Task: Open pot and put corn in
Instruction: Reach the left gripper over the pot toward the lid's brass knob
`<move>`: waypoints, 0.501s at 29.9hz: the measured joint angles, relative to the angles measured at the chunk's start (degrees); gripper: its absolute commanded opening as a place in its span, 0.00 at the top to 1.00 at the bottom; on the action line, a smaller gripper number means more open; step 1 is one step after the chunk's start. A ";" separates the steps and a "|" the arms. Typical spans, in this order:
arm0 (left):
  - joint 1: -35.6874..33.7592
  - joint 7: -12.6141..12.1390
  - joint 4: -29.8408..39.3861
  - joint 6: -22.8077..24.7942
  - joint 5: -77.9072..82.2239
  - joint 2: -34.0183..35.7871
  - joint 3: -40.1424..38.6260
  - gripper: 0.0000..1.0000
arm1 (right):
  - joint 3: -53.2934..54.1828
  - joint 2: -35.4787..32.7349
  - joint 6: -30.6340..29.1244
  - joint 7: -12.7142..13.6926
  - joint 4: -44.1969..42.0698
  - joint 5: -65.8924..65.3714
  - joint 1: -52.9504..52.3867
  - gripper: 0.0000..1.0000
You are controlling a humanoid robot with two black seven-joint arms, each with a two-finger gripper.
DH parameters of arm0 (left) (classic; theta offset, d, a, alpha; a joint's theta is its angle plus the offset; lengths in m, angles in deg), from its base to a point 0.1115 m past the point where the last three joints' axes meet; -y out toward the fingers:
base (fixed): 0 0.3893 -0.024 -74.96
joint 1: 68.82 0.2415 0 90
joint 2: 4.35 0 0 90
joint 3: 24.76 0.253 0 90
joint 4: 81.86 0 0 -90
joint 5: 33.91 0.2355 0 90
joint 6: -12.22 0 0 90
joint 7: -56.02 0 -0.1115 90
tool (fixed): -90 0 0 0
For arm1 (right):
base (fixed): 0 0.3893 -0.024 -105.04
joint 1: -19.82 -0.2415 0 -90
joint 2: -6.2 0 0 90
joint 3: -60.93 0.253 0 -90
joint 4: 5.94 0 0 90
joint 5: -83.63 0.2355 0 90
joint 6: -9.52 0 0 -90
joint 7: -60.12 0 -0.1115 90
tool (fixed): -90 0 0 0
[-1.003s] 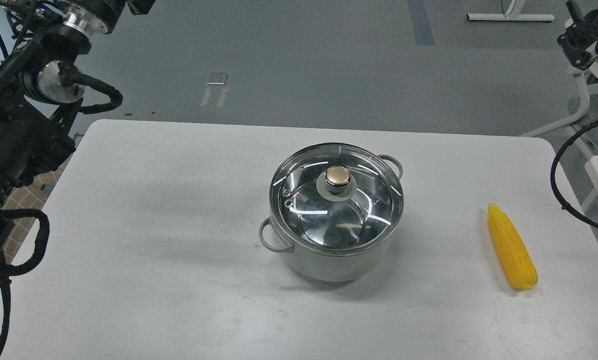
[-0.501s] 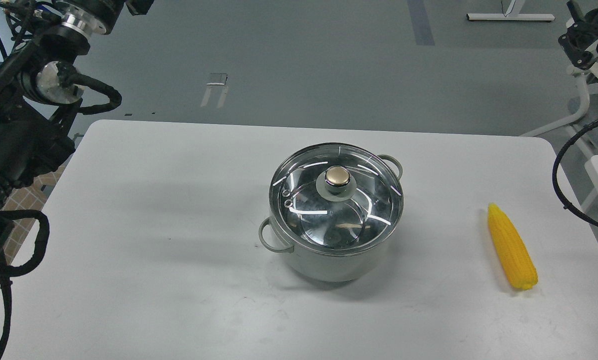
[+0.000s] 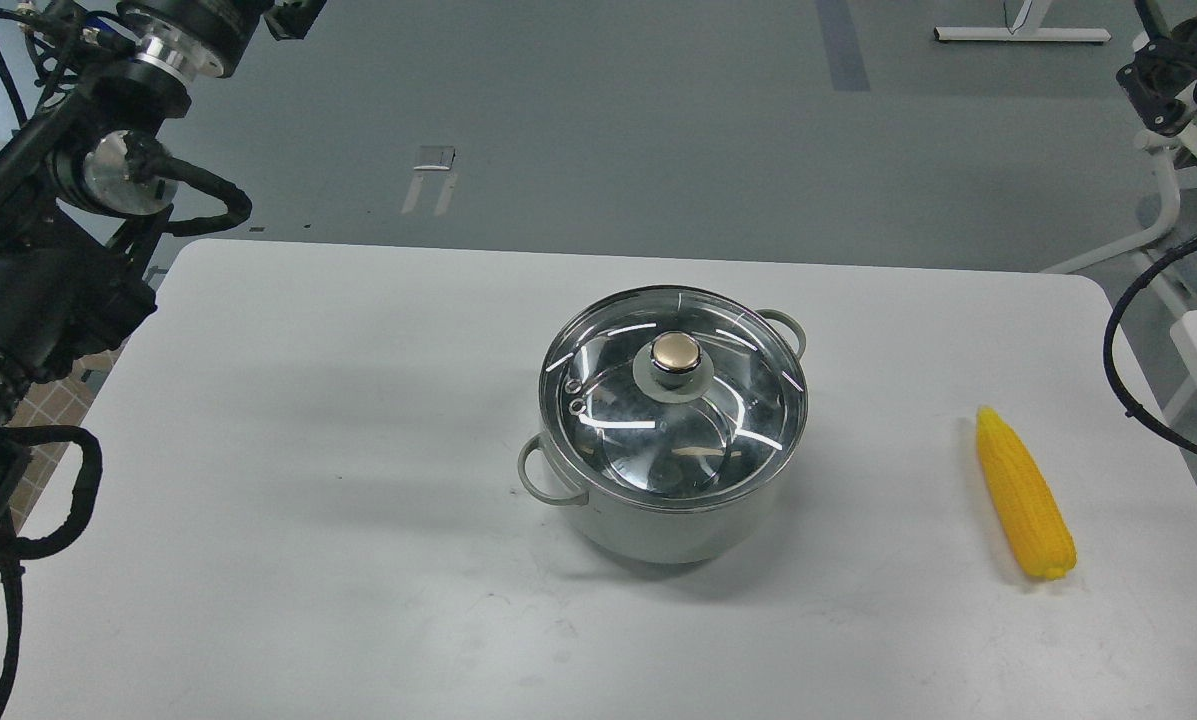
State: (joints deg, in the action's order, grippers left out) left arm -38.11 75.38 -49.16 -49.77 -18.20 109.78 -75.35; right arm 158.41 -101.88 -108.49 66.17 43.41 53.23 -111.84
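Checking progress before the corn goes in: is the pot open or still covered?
Covered. The glass lid sits flat on the pot, gold knob up.

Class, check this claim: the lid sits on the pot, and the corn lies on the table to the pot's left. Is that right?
Wrong side. In the head view the lid sits on the pot, but the corn lies on the table to the pot's right.
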 measured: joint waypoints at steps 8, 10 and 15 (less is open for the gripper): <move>0.87 -0.02 9.91 -0.56 1.02 2.65 6.65 0.02 | 0.00 -0.43 0.14 -0.08 1.41 -0.08 0.17 0.00; 1.07 -0.02 14.28 -1.42 2.55 4.63 9.70 0.03 | 0.06 -0.72 0.15 -0.08 1.45 -0.09 0.17 0.00; 1.32 0.12 26.53 -4.48 11.96 9.40 14.14 0.03 | 1.28 -0.96 0.15 -0.08 1.52 -0.03 0.58 0.00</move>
State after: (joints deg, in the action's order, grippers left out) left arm -36.79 75.50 -22.63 -54.26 -6.24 119.18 -61.22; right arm 159.69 -102.83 -108.33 66.09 44.93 53.19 -111.26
